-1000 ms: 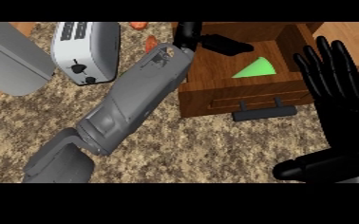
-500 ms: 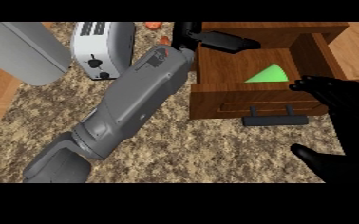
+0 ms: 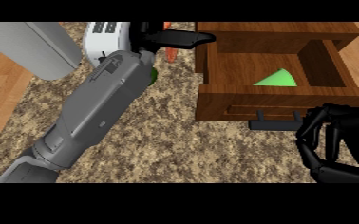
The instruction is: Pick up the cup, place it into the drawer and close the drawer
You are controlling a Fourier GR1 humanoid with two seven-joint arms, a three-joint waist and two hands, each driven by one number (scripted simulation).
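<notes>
The green cup lies inside the open wooden drawer, against its front wall. My right hand is at the lower right, its fingers curled downward just right of the drawer's black handle; nothing shows inside them. My left forearm runs up from the lower left. Its hand is mostly out of view at the top, with the thumb pointing right and reaching the drawer unit's top left corner.
A white toaster stands behind my left forearm, and a grey appliance sits at the far left. An orange item and a bit of green peek out beside the left arm. Speckled counter lies in front of the drawer.
My right hand has come down from fingers-up at the right edge, curled, and now sits by the drawer's handle. The left arm has drawn back to the left from over the drawer.
</notes>
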